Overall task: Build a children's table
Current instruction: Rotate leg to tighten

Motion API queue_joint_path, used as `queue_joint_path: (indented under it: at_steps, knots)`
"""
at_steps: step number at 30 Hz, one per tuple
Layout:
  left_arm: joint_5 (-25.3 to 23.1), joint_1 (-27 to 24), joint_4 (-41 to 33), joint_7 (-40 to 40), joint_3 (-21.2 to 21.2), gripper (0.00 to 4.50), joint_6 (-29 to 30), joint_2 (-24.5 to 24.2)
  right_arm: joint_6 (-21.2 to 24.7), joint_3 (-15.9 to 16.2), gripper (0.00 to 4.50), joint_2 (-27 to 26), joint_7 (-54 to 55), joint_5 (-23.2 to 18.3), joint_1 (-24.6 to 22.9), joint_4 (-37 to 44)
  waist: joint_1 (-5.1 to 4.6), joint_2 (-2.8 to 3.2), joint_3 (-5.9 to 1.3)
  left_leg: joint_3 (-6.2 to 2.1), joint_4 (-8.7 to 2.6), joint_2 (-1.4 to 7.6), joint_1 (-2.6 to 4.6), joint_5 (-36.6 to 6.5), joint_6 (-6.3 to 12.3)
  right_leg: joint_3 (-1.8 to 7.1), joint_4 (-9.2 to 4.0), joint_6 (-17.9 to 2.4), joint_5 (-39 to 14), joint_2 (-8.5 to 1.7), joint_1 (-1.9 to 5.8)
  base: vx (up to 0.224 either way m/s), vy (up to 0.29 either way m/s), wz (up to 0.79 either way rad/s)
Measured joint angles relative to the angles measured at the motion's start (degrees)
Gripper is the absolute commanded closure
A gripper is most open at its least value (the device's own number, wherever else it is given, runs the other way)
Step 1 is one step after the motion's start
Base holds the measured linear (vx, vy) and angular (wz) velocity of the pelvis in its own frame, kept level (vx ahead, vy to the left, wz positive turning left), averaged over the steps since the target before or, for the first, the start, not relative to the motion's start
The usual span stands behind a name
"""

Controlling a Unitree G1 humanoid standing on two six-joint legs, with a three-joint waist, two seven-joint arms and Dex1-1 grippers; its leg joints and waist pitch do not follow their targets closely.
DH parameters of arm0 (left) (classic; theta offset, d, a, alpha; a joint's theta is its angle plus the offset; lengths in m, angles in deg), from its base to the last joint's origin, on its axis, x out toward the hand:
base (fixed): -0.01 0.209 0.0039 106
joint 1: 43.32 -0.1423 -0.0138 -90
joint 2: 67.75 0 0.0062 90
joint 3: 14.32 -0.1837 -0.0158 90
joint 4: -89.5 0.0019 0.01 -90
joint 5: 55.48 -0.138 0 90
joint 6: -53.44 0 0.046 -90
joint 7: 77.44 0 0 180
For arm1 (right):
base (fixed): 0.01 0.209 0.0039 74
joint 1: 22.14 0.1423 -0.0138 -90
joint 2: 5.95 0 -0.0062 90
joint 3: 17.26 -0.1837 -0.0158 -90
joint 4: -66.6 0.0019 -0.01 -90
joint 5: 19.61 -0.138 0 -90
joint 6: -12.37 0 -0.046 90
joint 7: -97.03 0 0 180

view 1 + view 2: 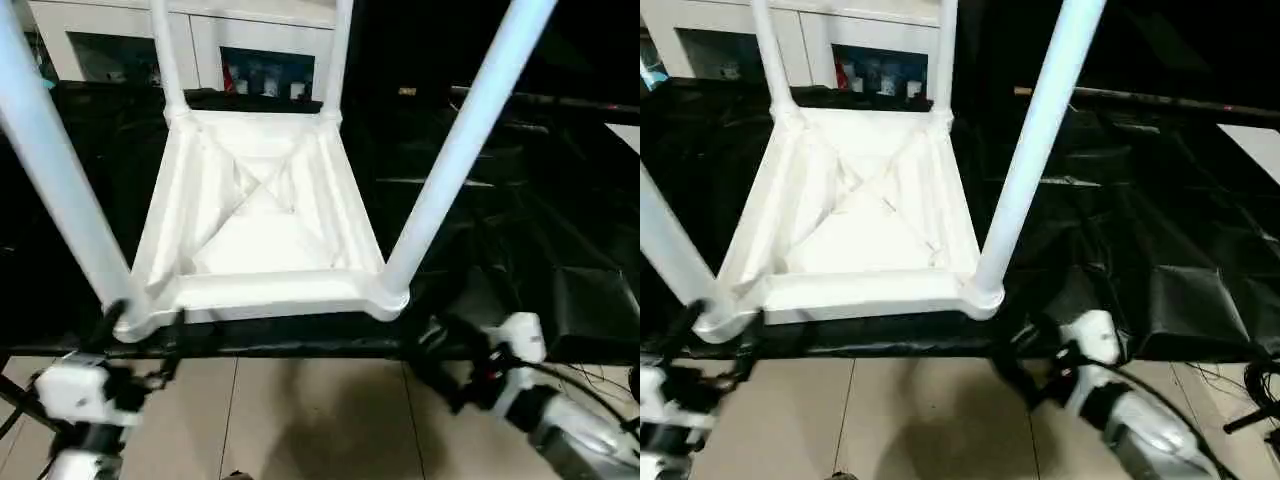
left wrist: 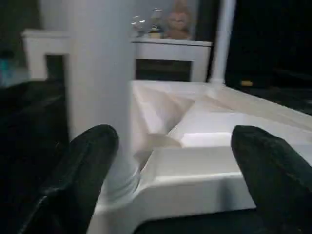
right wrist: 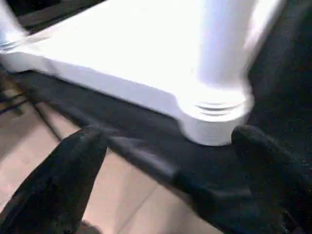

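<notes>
Fingers (image 2: 92, 161) spread wide on both grippers, all four legs look seated, so you next grip the children's table (image 1: 262, 215) to flip it upright

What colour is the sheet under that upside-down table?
Black; the sheet under the white table shows best in the left eye view.

The children's table (image 1: 262, 290) reads as white moulded plastic, smooth with a soft sheen on its ribbed underside and legs. The black sheet (image 1: 560, 250) under it is glossy, creased film. My left gripper (image 2: 170, 161) has matt black fingers (image 2: 87, 165). My forearm (image 1: 1160, 440) is silver, metallic-looking. The floor (image 1: 320, 420) is smooth beige tile.
</notes>
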Motion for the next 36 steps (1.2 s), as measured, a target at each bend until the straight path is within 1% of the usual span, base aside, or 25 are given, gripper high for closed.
queue_joint_path:
  at_steps: [3, 5, 6, 7, 9, 10, 13, 14, 16, 19, 21, 22, 23, 26, 27, 29, 31, 32, 34, 36]
  knots:
    - [0.35, 0.81, 0.49, -0.84, -0.02, 0.09, -0.24, 0.06, -0.05, 1.1, 0.0, -1.14, 0.03, 0.23, 1.13, -0.73, 0.88, 0.0, 0.05, 0.02, -0.06, 0.0, 0.03, 0.0, 0.0, 0.02, 0.0, 0.0, 0.0, 0.0, -0.01, 0.0, 0.0, 0.0]
    - [0.25, 3.44, 0.65, -2.57, 0.19, 0.09, -0.39, 0.5, -0.2, 1.32, 0.0, -1.86, 0.09, 0.49, 2.68, -1.38, 1.31, 0.0, 0.11, 0.05, -0.06, 0.0, 0.05, 0.02, -0.04, 0.03, 0.02, -0.02, 0.02, 0.0, -0.01, 0.0, 0.0, 0.0]
    - [-0.15, 5.0, 0.59, -3.7, 0.28, 0.09, -0.39, 0.6, -0.35, 1.59, 0.0, -2.2, 0.09, 0.55, 3.42, -1.6, 1.5, 0.03, 0.13, 0.06, -0.07, 0.01, 0.2, 0.04, -0.07, 0.05, 0.02, -0.02, 0.02, 0.0, -0.05, 0.0, 0.0, 0.0]
    - [-0.16, 6.0, 0.58, -4.49, 0.47, 0.09, -0.35, 0.72, -0.53, 2.01, 0.0, -2.28, 0.11, 0.62, 4.16, -2.05, 1.51, 0.02, 0.13, 0.06, -0.07, 0.01, 0.31, 0.04, -0.08, 0.07, 0.03, -0.02, 0.02, 0.0, -0.03, 0.0, 0.0, 0.0]
    - [-0.11, 8.63, 0.48, -5.85, 1.0, 0.09, 1.12, 0.51, -0.93, 2.71, 0.0, -2.91, 0.46, 0.89, 5.45, -3.17, 1.5, -0.09, 0.1, 0.04, -0.07, 0.01, 0.32, 0.08, -0.14, 0.06, 0.1, -0.04, 0.04, 0.0, -0.04, 0.0, 0.0, 0.0]
    - [-0.08, 9.13, 0.41, -5.97, 1.12, 0.09, 1.46, 0.42, -0.93, 3.01, 0.0, -3.03, 0.57, 0.94, 5.7, -3.34, 1.48, -0.09, 0.1, 0.04, -0.07, 0.01, 0.31, 0.09, -0.16, 0.06, 0.11, -0.03, 0.05, 0.0, -0.03, 0.0, 0.0, 0.0]
    - [-0.34, 11.88, 0.57, -6.95, 1.15, 0.09, 5.84, -1.53, -1.21, 3.33, 0.0, -3.88, 0.84, 1.85, 7.1, -4.81, 1.39, -0.1, 0.09, 0.05, -0.09, 0.01, 0.23, 0.18, -0.3, 0.06, 0.15, -0.02, 0.18, 0.0, -0.01, 0.0, 0.0, 0.0]
    - [-1.89, 13.05, 1.66, -7.45, 0.89, 0.09, 7.46, -2.82, -1.22, 3.41, 0.0, -4.15, 1.07, 2.18, 7.54, -5.3, 1.37, -0.07, 0.1, 0.04, -0.11, 0.01, 0.23, 0.21, -0.34, 0.07, 0.15, 0.01, 0.2, 0.0, -0.01, 0.0, 0.0, 0.0]
    - [-3.16, 13.84, 3.09, -7.58, 0.53, 0.09, 8.69, -3.77, -1.3, 3.8, 0.0, -4.5, 1.43, 2.62, 8.0, -5.53, 1.31, 0.02, 0.12, 0.05, -0.15, 0.01, 0.21, 0.24, -0.37, 0.08, 0.14, 0.01, 0.23, 0.0, 0.03, 0.0, 0.0, 0.0]
    - [-4.09, 15.16, 4.72, -9.0, 0.38, 0.09, 11.96, -3.77, -1.12, 4.53, 0.0, -4.8, 1.75, 2.55, 9.06, -5.99, 1.41, 0.04, 0.11, 0.06, -0.23, 0.02, 0.21, 0.27, -0.4, 0.06, 0.15, 0.0, 0.24, 0.0, 0.02, 0.0, 0.0, 0.0]
    - [-4.07, 15.51, 4.74, -10.22, 0.33, 0.09, 13.98, -3.62, -0.51, 5.5, 0.0, -4.74, 1.01, 2.11, 9.1, -5.98, 1.52, 0.04, 0.11, 0.05, -0.26, 0.02, 0.21, 0.27, -0.41, 0.07, 0.14, 0.0, 0.24, 0.0, 0.03, 0.0, 0.0, 0.0]
    - [-4.03, 15.67, 4.73, -10.78, 0.34, 0.09, 15.01, -3.54, 0.58, 5.73, 0.0, -4.49, -0.28, 1.1, 9.1, -5.95, 1.55, 0.07, 0.12, 0.06, -0.26, 0.02, 0.21, 0.27, -0.4, 0.07, 0.13, 0.0, 0.24, 0.0, 0.05, 0.0, 0.0, 0.0]
    - [-4.04, 15.83, 4.73, -11.43, 0.34, 0.35, 16.24, -3.47, 1.81, 6.3, 0.0, -3.87, -2.12, -0.05, 9.09, -5.79, 1.58, 0.11, 0.15, 0.05, -0.26, 0.02, 0.21, 0.27, -0.4, 0.07, 0.13, 0.0, 0.24, 0.0, 0.06, 0.0, 0.0, 0.0]
    - [-4.04, 16.31, 4.64, -12.59, 0.42, 0.47, 18.19, -3.49, 3.06, 7.79, 0.0, -2.64, -5.75, -0.97, 9.19, -5.44, 1.71, 0.11, 0.15, 0.05, -0.26, 0.03, 0.23, 0.28, -0.39, 0.07, 0.13, 0.0, 0.24, 0.0, 0.08, 0.0, 0.0, 0.0]
    - [-4.05, 16.39, 4.6, -12.92, 0.43, 0.47, 18.69, -3.48, 3.08, 8.0, 0.0, -2.5, -6.43, -0.94, 9.4, -5.52, 1.77, 0.13, 0.15, 0.06, -0.26, 0.03, 0.24, 0.28, -0.39, 0.07, 0.14, -0.02, 0.26, 0.0, 0.08, 0.0, 0.0, 0.0]
    - [-4.08, 16.36, 4.57, -13.69, 0.49, 0.78, 20.13, -3.34, 2.86, 8.2, 0.0, -2.37, -7.35, -0.62, 10.87, -6.25, 1.83, 0.13, 0.16, 0.06, -0.26, 0.03, 0.24, 0.28, -0.39, 0.07, 0.14, -0.11, 0.31, 0.0, 0.07, 0.0, 0.0, 0.0]
    - [-4.05, 16.37, 4.45, -14.47, 0.63, 0.84, 20.82, -2.97, 2.4, 8.23, 0.0, -2.35, -7.9, -0.43, 12.11, -7.38, 2.02, 0.1, 0.14, 0.05, -0.26, 0.03, 0.26, 0.28, -0.4, 0.07, 0.14, -0.14, 0.33, 0.0, 0.08, 0.0, 0.0, 0.0]
    - [-3.98, 16.34, 4.42, -14.71, 0.67, 0.98, 21.21, -2.61, 2.17, 8.45, 0.0, -2.37, -8.39, -0.33, 12.81, -8.08, 2.12, 0.1, 0.14, 0.06, -0.26, 0.03, 0.26, 0.28, -0.4, 0.07, 0.14, -0.15, 0.33, 0.0, 0.07, 0.0, 0.0, 0.0]
    - [-3.83, 16.15, 4.41, -14.96, 0.68, 1.22, 22.22, -2.04, 1.51, 9.29, 0.0, -2.43, -9.08, -0.06, 13.93, -9.41, 2.51, 0.17, 0.16, 0.06, -0.26, 0.03, 0.24, 0.29, -0.42, 0.06, 0.14, -0.18, 0.35, 0.0, 0.06, 0.0, 0.0, 0.0]
    - [-3.45, 16.14, 4.27, -14.94, 0.66, 1.33, 22.58, -1.91, 1.37, 10.13, 0.0, -2.52, -9.92, 0.12, 14.09, -9.76, 2.78, 0.26, 0.17, 0.06, -0.26, 0.04, 0.24, 0.29, -0.42, 0.06, 0.13, -0.18, 0.35, 0.0, 0.07, 0.0, 0.0, 0.0]
